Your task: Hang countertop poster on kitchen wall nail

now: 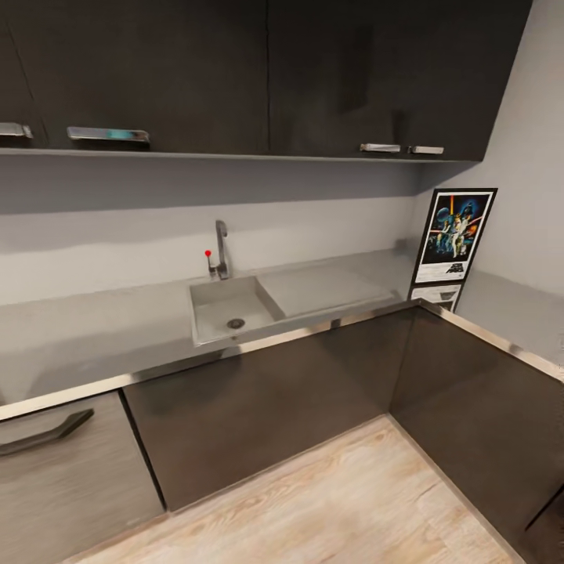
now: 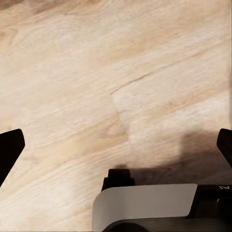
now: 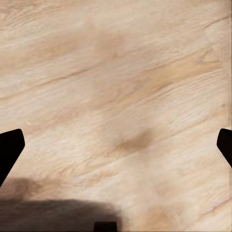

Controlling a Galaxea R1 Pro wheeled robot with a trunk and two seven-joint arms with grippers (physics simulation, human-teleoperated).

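**Poster standing in the far right corner of the counter**

At the far right end of the countertop, the poster stands upright, clear of the pale grey wall where the worktop turns its corner. It is a tall rectangle in a thin black frame with a white border, showing bright figures against dark space, and its lower edge mirrors faintly in the smooth grey surface. To its left sit the sink and the tap, with a small red knob beside it. Dark cabinets hang above; more run below, down to the pale wooden floor.

Over that floor, the left gripper has its fingers spread wide, empty and touching nothing. The right gripper is likewise wide apart, its fingers holding nothing.
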